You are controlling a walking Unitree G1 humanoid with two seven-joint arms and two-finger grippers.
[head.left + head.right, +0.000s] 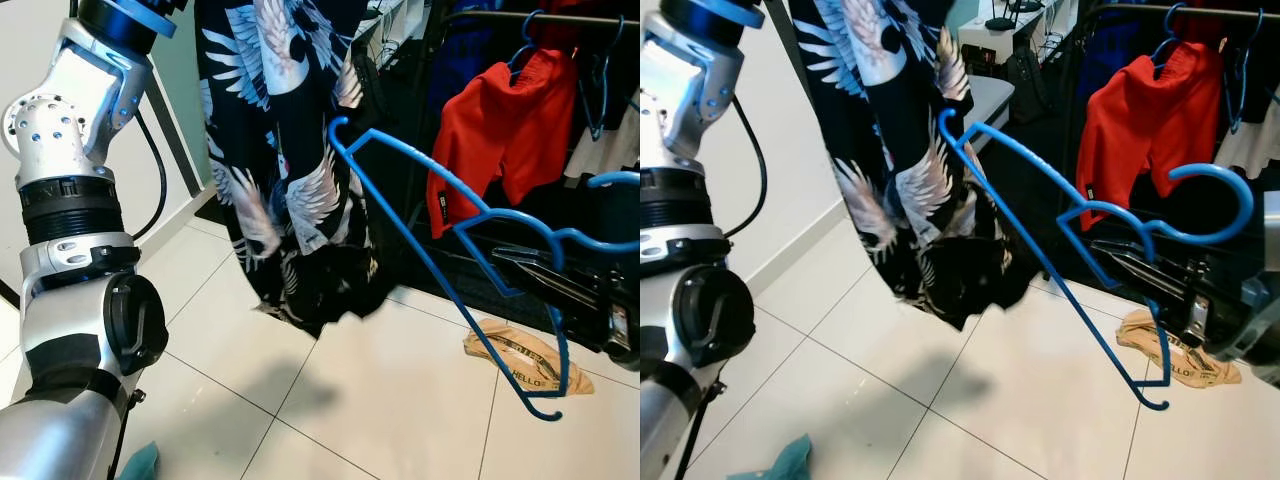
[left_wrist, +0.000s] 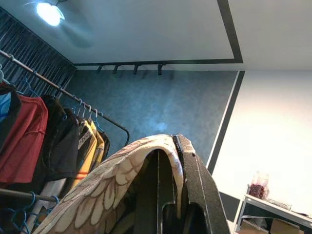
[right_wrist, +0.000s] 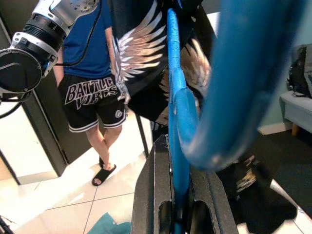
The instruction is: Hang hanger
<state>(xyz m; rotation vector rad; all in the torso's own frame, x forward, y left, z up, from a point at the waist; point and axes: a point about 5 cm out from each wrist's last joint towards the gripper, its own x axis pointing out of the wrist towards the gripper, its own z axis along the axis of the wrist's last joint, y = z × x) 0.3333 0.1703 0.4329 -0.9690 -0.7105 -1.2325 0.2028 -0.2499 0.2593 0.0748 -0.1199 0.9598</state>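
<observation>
Your right gripper is clamped on the light, rigid blue hanger beside the limp shirt pinched by the left gripper; grip near its hook.

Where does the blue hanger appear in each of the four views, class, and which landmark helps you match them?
Left eye view: blue hanger right of centre, held by the right claw.
Right eye view: hanger centre-right, beside the crane-print garment.
Left wrist view: not in it; the left claw grips the garment.
Right wrist view: hanger close up, between the fingers.
Shared landmark: the crane-print garment.
</observation>
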